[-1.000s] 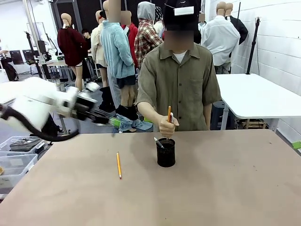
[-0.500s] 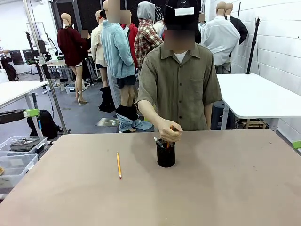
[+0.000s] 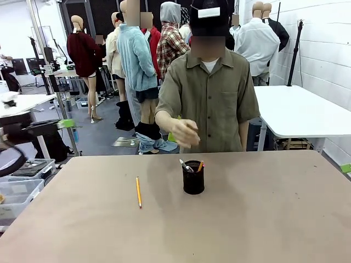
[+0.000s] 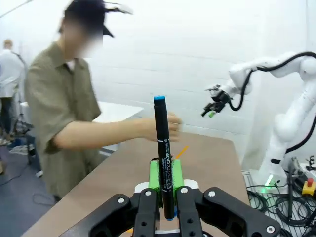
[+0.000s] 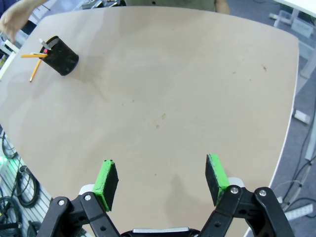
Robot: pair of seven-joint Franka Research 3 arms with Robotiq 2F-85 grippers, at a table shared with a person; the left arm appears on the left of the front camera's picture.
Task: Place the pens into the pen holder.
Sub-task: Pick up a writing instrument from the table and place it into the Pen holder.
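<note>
Pen holder [image 3: 193, 179] hides its pens' [image 3: 186, 165] lower ends; maybe two inside.

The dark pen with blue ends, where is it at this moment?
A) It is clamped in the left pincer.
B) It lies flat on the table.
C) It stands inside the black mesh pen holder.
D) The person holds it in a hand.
A: in the left wrist view the dark pen stands upright between the green pads of the left pincer, which is shut on its lower part.

L gripper [image 4: 166, 186] pinched shut, R gripper [image 5: 160, 172] jaws wide.
</note>
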